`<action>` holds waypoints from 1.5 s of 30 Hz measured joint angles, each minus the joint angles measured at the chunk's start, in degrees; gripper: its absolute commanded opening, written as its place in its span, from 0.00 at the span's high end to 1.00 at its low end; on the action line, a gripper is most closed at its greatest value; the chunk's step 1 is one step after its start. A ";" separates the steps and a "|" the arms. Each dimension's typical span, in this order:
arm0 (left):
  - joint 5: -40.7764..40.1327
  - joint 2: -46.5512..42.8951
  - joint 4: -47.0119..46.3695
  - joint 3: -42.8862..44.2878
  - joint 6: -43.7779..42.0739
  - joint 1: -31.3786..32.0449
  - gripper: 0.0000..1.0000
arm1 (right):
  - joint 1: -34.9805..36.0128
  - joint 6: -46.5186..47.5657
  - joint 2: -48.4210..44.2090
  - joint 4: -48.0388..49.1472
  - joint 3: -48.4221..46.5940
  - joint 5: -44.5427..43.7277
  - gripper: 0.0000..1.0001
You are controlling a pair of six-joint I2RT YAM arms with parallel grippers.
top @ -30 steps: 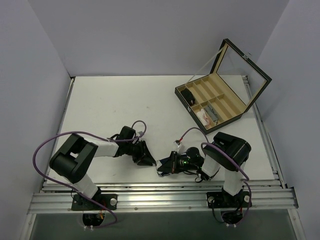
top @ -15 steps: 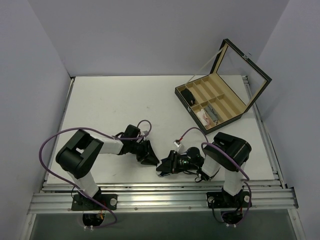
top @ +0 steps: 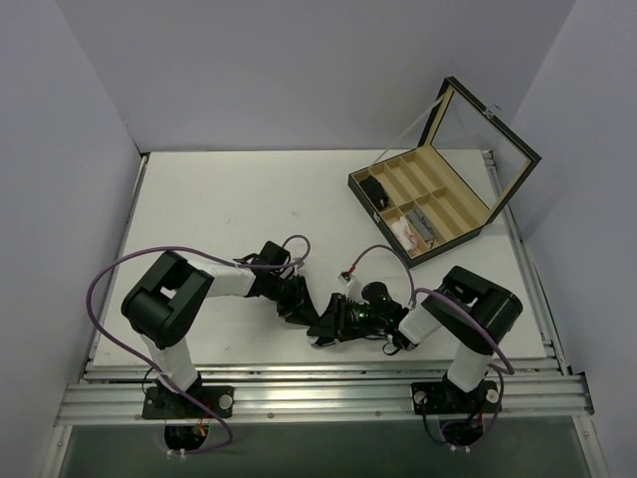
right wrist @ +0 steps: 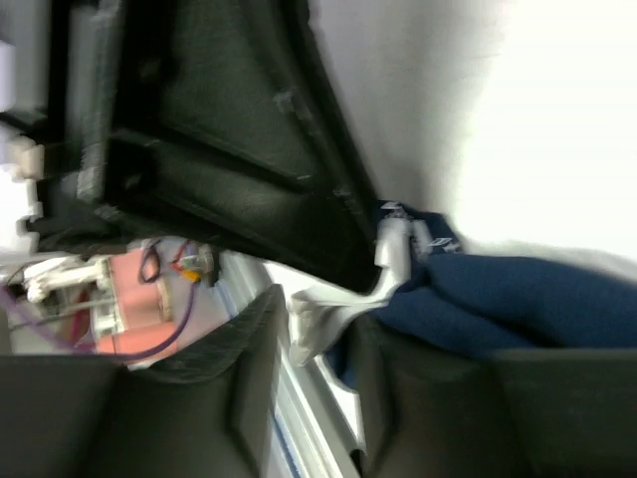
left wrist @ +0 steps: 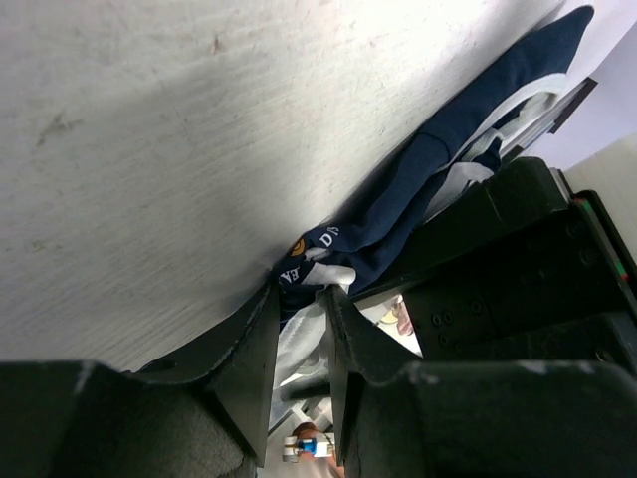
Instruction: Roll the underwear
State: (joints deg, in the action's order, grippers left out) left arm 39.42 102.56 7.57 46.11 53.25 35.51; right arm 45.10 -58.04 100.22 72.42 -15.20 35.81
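At the near middle of the table [top: 219, 199]: the left gripper [top: 299, 305] and right gripper [top: 326, 325] meet almost tip to tip, just inside the near edge.
Underwear [left wrist: 398, 204]: navy with white trim, lying bunched on the table between the two grippers. In the top view the grippers hide nearly all of it.
Left gripper: its fingers [left wrist: 249, 358] stand close together, pinching the end of the underwear that bears the lettered band. Fabric fills the narrow gap.
Right gripper: its jaws stand apart, with a strip of white trim lying loose in the gap. The navy bulk sits just to one side of its fingers [right wrist: 249, 368].
Contact: the right gripper's black body presses close against the underwear, opposite the left gripper.
Far right: a box [top: 450, 242] with wooden dividers stands with its lid raised, well apart from both grippers.
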 measured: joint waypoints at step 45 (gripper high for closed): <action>6.34 -0.63 -13.68 -7.61 4.55 -4.20 0.58 | -5.05 -12.94 20.96 32.57 2.64 8.59 1.00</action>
State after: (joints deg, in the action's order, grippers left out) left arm 45.76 101.93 -6.11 38.50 57.80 31.31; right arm 40.05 -70.98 121.19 104.99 -12.56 44.40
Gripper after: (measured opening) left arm 0.435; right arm 0.020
